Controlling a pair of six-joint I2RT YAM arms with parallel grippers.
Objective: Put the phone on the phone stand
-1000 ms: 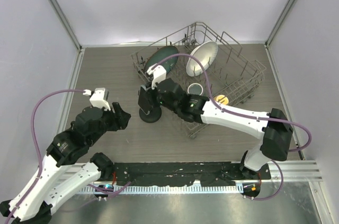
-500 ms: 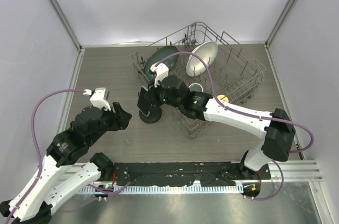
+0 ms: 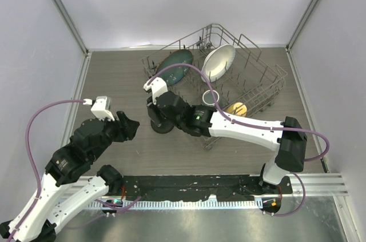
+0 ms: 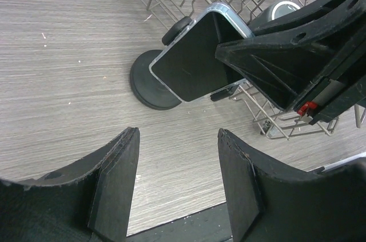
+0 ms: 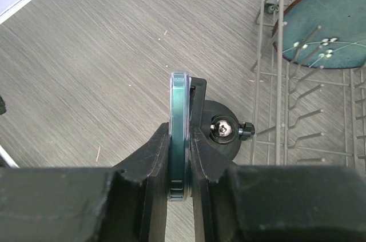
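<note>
My right gripper (image 5: 180, 132) is shut on the phone (image 5: 179, 110), which shows edge-on between its fingers. In the left wrist view the phone's (image 4: 194, 62) dark screen leans tilted over the phone stand (image 4: 146, 84), a black disc base on the table. The phone's back lies against or right next to the stand's upright (image 5: 198, 92); I cannot tell if its weight rests there. In the top view the right gripper (image 3: 158, 107) covers the phone above the stand base (image 3: 162, 126). My left gripper (image 4: 178, 139) is open and empty, left of the stand (image 3: 128, 127).
A wire dish rack (image 3: 260, 84) stands just right of the stand, holding a green plate (image 3: 174, 62), a white bowl (image 3: 218, 62), a cup (image 3: 210, 96) and a yellow item (image 3: 236, 107). Rack wires (image 5: 274, 82) are close to the stand. Walls enclose the table.
My right gripper has shifted left and turned over the stand, bringing the phone against the upright. My left arm has risen slightly.
</note>
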